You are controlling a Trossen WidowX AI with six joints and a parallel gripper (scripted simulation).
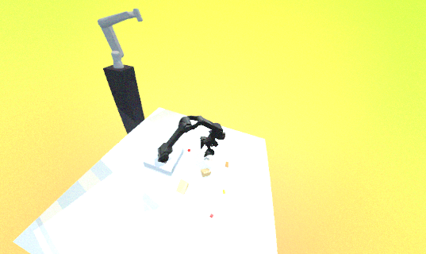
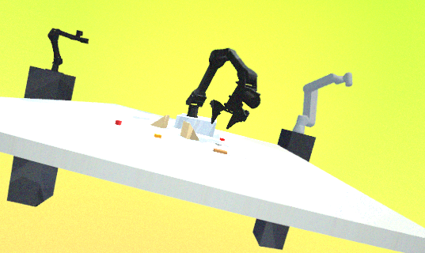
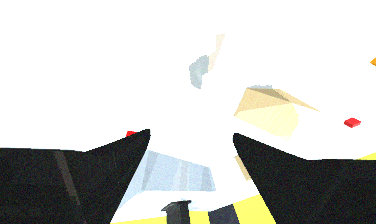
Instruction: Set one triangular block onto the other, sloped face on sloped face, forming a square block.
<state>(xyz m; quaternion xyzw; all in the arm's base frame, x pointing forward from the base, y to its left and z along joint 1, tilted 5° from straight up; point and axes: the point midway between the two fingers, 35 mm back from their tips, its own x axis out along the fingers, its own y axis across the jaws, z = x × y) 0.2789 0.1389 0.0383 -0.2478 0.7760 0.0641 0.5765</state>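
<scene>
One tan triangular block [image 1: 205, 172] [image 2: 189, 131] [image 3: 266, 110] stands on the table [image 1: 241, 234] [image 2: 106, 148], nearest the gripper; its sloped face shows in the exterior view. The other tan triangular block [image 1: 182, 186] [image 2: 161, 122] sits apart from it, also on the table. A tan piece partly hidden behind the right finger in the wrist view looks like this second block, but I cannot be sure. My gripper [image 1: 206, 148] [image 2: 220, 125] [image 3: 192, 134] is open and empty, above the table and to one side of the nearer block, touching neither block.
A red piece [image 1: 189, 150] [image 2: 222, 139] lies near the arm's pale base slab [image 1: 158, 167] [image 2: 203, 126]. An orange bar [image 1: 227, 164] [image 2: 220, 151], a small yellow-orange piece [image 1: 224, 191] [image 2: 157, 136] and another red piece [image 1: 211, 216] [image 2: 118, 122] lie around the blocks.
</scene>
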